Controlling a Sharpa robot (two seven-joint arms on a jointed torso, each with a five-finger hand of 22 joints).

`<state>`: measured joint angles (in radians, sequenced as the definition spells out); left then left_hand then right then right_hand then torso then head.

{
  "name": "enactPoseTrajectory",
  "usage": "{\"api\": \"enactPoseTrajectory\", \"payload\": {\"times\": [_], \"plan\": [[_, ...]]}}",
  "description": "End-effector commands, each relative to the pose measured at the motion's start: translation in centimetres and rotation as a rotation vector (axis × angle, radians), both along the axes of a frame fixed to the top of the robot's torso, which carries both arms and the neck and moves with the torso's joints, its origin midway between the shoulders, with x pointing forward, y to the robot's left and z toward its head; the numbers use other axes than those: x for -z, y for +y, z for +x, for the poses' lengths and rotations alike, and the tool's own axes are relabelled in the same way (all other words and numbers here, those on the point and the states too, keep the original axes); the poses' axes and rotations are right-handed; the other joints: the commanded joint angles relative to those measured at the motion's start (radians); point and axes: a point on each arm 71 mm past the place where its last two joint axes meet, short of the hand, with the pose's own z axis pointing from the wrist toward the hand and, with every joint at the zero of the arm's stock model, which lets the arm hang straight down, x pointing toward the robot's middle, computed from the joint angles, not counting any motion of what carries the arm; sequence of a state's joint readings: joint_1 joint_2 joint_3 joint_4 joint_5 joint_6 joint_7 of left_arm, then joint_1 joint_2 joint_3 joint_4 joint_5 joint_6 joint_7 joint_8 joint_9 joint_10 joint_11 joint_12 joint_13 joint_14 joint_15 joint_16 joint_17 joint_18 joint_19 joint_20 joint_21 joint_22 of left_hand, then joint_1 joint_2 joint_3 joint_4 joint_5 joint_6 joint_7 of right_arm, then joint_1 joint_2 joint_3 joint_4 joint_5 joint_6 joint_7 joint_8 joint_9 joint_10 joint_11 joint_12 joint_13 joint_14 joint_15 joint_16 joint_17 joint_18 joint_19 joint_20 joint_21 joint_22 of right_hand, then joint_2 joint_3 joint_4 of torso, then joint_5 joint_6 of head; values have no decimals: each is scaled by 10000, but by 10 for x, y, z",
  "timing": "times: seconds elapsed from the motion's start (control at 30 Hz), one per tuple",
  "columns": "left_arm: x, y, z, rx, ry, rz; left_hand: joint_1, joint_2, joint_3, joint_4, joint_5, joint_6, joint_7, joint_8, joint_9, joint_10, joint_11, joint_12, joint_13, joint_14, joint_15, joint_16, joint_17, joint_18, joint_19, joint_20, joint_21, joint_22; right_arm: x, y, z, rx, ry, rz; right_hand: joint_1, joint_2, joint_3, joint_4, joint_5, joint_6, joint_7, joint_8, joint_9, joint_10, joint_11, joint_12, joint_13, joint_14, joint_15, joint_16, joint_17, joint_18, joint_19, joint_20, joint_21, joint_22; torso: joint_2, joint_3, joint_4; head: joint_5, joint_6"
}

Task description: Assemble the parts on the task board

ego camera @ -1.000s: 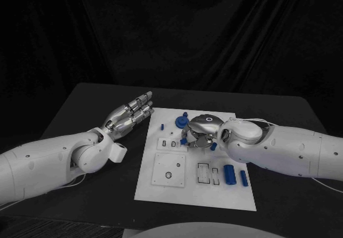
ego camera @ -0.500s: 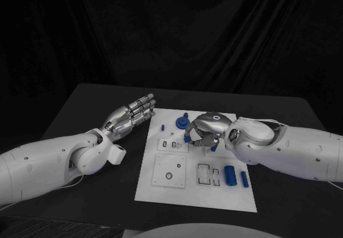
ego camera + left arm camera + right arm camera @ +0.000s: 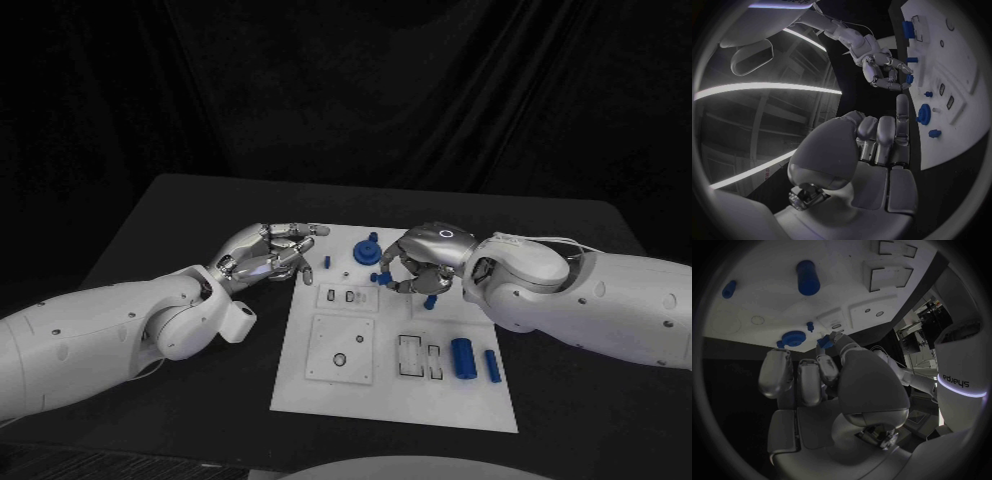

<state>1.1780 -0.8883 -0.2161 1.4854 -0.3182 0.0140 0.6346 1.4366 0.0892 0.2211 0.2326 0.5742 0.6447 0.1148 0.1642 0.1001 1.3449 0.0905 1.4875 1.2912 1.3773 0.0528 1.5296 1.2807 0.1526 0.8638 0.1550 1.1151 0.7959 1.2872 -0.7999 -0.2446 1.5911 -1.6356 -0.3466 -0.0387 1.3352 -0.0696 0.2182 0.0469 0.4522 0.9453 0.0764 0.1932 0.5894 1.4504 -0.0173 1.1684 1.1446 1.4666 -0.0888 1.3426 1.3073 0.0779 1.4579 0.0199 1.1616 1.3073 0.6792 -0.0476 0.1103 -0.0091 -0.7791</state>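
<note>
A small blue part (image 3: 384, 279) is pinched in the fingertips of the right hand (image 3: 418, 262), held just above the task board (image 3: 361, 400) near the blue round part (image 3: 371, 249) at its far end. The left hand (image 3: 271, 254) is curled in with nothing held, at the board's left edge beside the small peg (image 3: 326, 258). The small slots (image 3: 343, 294) lie close below the held piece; the target socket is hidden by the fingers. For a clean insertion, the part should be kept upright, lined up over its seat, lowered slowly and released only once seated. Two blue cylinders (image 3: 463, 357) are left lying at the near right, close together on the board over the worktop (image 3: 173, 200).
</note>
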Motion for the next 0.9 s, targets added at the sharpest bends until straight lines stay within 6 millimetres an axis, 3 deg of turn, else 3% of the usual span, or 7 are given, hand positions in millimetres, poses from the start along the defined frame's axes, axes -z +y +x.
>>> {"api": "enactPoseTrajectory", "payload": {"times": [0.03, 0.1, 0.13, 0.37, 0.9], "plan": [[4, -6, -3, 533, 62, 789, -139, -138, 190, 148, -49, 173, 82, 218, 62, 2259, -275, 833, 2796, 1935, -217, 412, 2901, -648, 2626, -217, 2677, 3698, 3, 2, 0, 130, 139, -211, -88, 27, 6, 41, -6, 180, -146, 114, 786, 1204, -143, 4024, 4262, 590, -31, -60, 443, -22, -20, -5, -54, 1634, -58, -15, -15, 7, -49], [7, -9, -3, 751, 99, 1083, -209, -156, 225, 157, -48, 266, 113, 322, 98, 2259, -304, 833, 2796, 1935, -259, 412, 2901, -850, 3627, -263, 3283, 4796, 3, 3, 0, 102, 150, -217, -88, 27, 6, 41, -6, 180, -146, 114, 786, 1204, -143, 4024, 4262, 590, -31, -60, 443, -22, -20, -5, -54, 1634, -83, -18, -32, 21, -81], [8, -11, -4, 883, 147, 1232, -291, -168, 252, 148, -35, 396, 161, 425, 135, 2259, -321, 833, 2796, 1935, -278, 412, 2901, -1039, 4599, -273, 3760, 5735, 3, 4, 0, 87, 153, -218, -88, 27, 7, 41, -8, 180, -146, 115, 787, 1204, -143, 4024, 4262, 588, -30, -68, 436, -21, -22, -5, -61, 1632, -85, -16, -35, 25, -87], [16, -23, -5, 1553, 658, 1783, -516, -222, 281, 103, -2, 493, 109, 447, 192, 2259, -385, 833, 2796, 1935, -370, 412, 2901, -1303, 6024, -286, 4287, 6944, 4, 6, 1, 42, 164, -226, -84, 31, 13, 40, -14, 182, -148, 119, 791, 1204, -140, 4024, 4262, 586, -29, -75, 430, -20, -24, -4, -67, 1631, -91, -16, -33, 45, -121], [33, -46, -6, 2559, 1643, 2386, -591, -239, 540, -63, 12, 42, 47, 90, 93, 2259, -431, 833, 2796, 1935, -405, 412, 2901, -1259, 5827, -308, 4249, 6830, 5, 10, 0, -15, 197, -237, -146, 29, 25, 84, -72, 206, -130, 133, 806, 1204, -28, 4024, 4262, 585, 34, -81, 426, -24, -27, 26, -80, 1627, -80, -16, -51, 39, -165]]}}
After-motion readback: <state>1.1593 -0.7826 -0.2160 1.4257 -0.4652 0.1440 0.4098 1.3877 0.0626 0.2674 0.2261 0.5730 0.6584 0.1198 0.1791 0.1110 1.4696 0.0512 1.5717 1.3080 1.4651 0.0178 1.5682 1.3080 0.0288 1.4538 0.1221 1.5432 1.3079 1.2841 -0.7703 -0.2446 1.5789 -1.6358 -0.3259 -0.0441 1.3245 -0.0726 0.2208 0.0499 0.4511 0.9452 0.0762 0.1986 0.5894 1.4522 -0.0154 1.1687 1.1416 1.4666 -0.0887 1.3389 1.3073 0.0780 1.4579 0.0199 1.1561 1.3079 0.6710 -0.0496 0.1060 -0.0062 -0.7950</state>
